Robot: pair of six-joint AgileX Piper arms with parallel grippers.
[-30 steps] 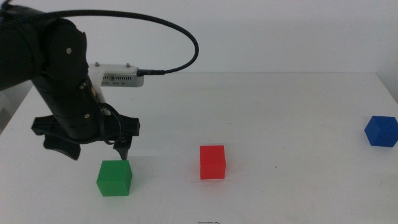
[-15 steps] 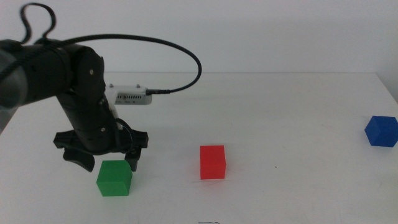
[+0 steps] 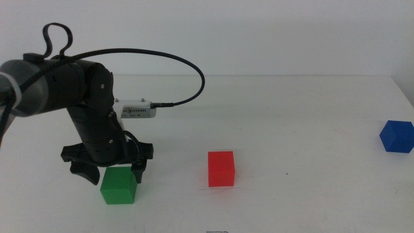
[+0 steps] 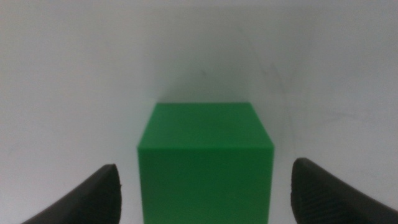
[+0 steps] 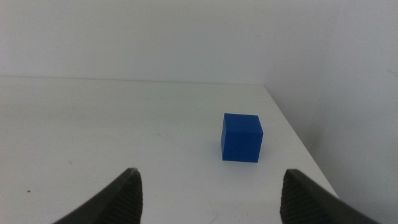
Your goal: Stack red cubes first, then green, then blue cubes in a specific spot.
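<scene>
The green cube (image 3: 119, 185) rests on the white table at the front left. My left gripper (image 3: 110, 172) hangs just behind and over it, open, one jaw on each side. In the left wrist view the green cube (image 4: 206, 158) fills the gap between the two jaw tips without touching them. The red cube (image 3: 221, 168) stands alone near the table's middle front. The blue cube (image 3: 396, 136) sits at the far right edge; the right wrist view shows the blue cube (image 5: 241, 137) ahead of my open right gripper (image 5: 208, 196), well apart from it.
A white cable box (image 3: 137, 110) with a black cable is mounted on the left arm's wrist. The table's right edge (image 5: 298, 137) runs close beside the blue cube.
The left arm has moved right and down, bringing its open jaws from up and left of the green cube to either side of it. The cubes have not moved.
</scene>
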